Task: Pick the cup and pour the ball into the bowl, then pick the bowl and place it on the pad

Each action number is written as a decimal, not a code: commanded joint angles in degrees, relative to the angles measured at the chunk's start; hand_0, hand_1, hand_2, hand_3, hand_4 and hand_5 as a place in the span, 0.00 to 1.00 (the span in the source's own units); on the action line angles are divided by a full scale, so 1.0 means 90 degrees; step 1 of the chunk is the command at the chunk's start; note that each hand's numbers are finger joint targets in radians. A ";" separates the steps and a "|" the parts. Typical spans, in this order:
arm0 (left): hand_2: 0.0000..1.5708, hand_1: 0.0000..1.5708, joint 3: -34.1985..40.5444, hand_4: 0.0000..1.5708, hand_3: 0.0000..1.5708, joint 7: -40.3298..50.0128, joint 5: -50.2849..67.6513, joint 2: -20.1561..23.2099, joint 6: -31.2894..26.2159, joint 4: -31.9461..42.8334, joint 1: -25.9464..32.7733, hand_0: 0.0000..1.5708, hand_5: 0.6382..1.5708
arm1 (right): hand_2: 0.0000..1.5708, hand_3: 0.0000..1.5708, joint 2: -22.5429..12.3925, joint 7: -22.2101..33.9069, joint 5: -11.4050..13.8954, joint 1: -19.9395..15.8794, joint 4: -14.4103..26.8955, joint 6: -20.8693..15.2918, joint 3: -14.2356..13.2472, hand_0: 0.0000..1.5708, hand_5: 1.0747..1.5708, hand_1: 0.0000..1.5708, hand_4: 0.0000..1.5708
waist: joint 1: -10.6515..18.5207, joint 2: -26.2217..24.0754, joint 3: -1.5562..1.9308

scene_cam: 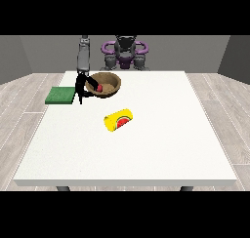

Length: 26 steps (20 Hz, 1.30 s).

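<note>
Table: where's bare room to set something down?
Bare: the table's near half, in front of the yellow cup, and the view's right side. Crowded: far corner at the view's left, with the hand at the bowl beside the green pad.

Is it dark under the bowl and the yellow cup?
Front view: no cast shadow shows beneath the tilted brown bowl or beside the lying yellow cup; the white table shows even brightness, no glare.
</note>
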 commanded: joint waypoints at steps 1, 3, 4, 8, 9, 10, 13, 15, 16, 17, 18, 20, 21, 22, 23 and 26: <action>0.00 0.00 0.0017 0.00 0.00 -0.0256 -0.0271 0.0062 0.0016 0.0617 0.0441 0.00 0.97 | 1.00 1.00 -0.0444 0.1834 0.0380 -0.0301 -0.0439 0.0048 0.0432 1.00 0.77 1.00 0.80 | -0.0452 -0.0582 0.0069; 0.00 0.00 0.0295 0.00 0.00 -0.0557 -0.0152 0.0203 -0.0167 0.1013 0.0711 0.00 0.97 | 1.00 1.00 -0.0603 0.2225 0.0504 -0.0377 -0.0765 0.0184 0.0592 1.00 0.78 1.00 0.80 | -0.0664 -0.0660 0.0076; 0.00 0.00 0.0391 0.00 0.00 -0.0740 -0.0225 0.0442 -0.0210 0.1201 0.0764 0.00 0.97 | 1.00 1.00 -0.0475 0.2534 0.0508 -0.0545 -0.0998 0.0107 0.0668 1.00 0.80 1.00 0.80 | -0.0789 -0.0598 0.0078; 0.00 0.00 0.0450 0.00 0.00 -0.0991 -0.0115 0.0599 -0.0593 0.1176 0.0985 0.00 0.97 | 1.00 1.00 -0.0660 0.2582 0.0209 -0.0737 -0.0764 0.0298 0.0259 1.00 0.83 1.00 0.80 | -0.0646 -0.0366 0.0097; 0.00 0.00 0.0585 0.00 0.00 -0.0646 -0.0031 0.1032 -0.0571 0.1385 0.0642 0.00 0.97 | 1.00 1.00 -0.0749 0.2496 0.0069 -0.0753 -0.0822 0.0650 0.0275 1.00 0.82 1.00 0.82 | -0.0929 -0.0228 0.0098; 0.00 0.00 0.0460 0.00 0.00 -0.1209 -0.0183 0.0634 -0.0468 0.1206 0.0919 0.00 0.97 | 1.00 1.00 -0.0668 0.2585 0.0347 -0.0876 -0.0773 0.0287 0.0367 1.00 0.87 1.00 0.82 | -0.0771 -0.0121 0.0097; 0.00 0.00 0.0474 0.00 0.00 -0.0942 -0.0192 0.0931 -0.0318 0.1295 0.0657 0.00 0.97 | 1.00 1.00 -0.1029 0.2898 0.0248 -0.1302 -0.0660 0.0691 0.0271 1.00 0.87 1.00 0.82 | -0.0872 -0.0036 0.0098; 0.00 0.00 0.0453 0.00 0.00 -0.0868 -0.0058 0.0875 -0.0369 0.1120 0.0477 0.00 0.96 | 1.00 1.00 -0.0964 0.2569 0.0274 -0.1470 -0.0353 0.0489 0.0126 1.00 0.87 1.00 0.82 | -0.0693 0.0168 0.0101; 0.00 0.00 0.0389 0.00 0.00 -0.0914 -0.0099 0.0730 -0.0173 0.0883 0.0469 0.00 0.96 | 1.00 1.00 -0.1139 0.1999 0.0360 -0.1281 -0.0140 0.0535 0.0052 1.00 0.87 1.00 0.82 | -0.0710 0.0305 0.0105; 0.00 0.00 0.0452 0.00 0.00 -0.0707 -0.0076 0.1044 -0.0191 0.0971 0.0292 0.00 0.96 | 1.00 1.00 -0.1231 0.1767 0.0443 -0.1146 -0.0169 0.0712 0.0166 1.00 0.90 1.00 0.83 | -0.0882 0.0361 0.0106; 0.00 0.00 0.0362 0.00 0.00 -0.0892 -0.0151 0.0763 -0.0211 0.0859 0.0728 0.00 0.97 | 1.00 1.00 -0.1652 0.1651 0.0103 -0.1080 -0.0035 0.1179 -0.0185 1.00 0.89 1.00 0.82 | -0.0827 0.0177 0.0106; 0.00 0.00 0.0424 0.00 0.00 -0.0630 -0.0044 0.0932 -0.0226 0.0885 0.0652 0.00 0.96 | 1.00 1.00 -0.1810 0.1521 0.0085 -0.1003 0.0203 0.1309 -0.0291 1.00 0.91 1.00 0.83 | -0.0830 0.0085 0.0106; 0.00 0.00 0.0431 0.00 0.00 -0.0832 -0.0026 0.0849 -0.0150 0.0687 0.0525 0.00 0.96 | 1.00 1.00 -0.2144 0.1388 0.0048 -0.1269 0.0412 0.1379 -0.0508 1.00 0.92 1.00 0.83 | -0.0761 0.0477 0.0108; 0.00 0.00 0.0348 0.00 0.00 -0.0587 -0.0071 0.0796 0.0069 0.0684 0.0457 0.00 0.96 | 1.00 1.00 -0.2252 0.1532 0.0026 -0.1381 0.0462 0.1574 -0.0483 1.00 0.93 1.00 0.83 | -0.0890 0.0291 0.0109; 0.00 0.00 0.0406 0.00 0.00 -0.0582 -0.0017 0.0938 -0.0039 0.0728 0.0421 0.00 0.96 | 1.00 1.00 -0.2246 0.1325 -0.0086 -0.1398 0.0501 0.1605 -0.0604 1.00 0.92 1.00 0.83 | -0.0893 0.0384 0.0107; 0.00 0.00 0.0330 0.00 0.00 -0.0634 -0.0006 0.0729 0.0011 0.0358 0.0713 0.00 0.96 | 1.00 0.75 -0.2507 0.0791 -0.0386 -0.1161 0.1046 0.1956 -0.1015 1.00 0.93 1.00 0.82 | -0.0751 0.0316 0.0110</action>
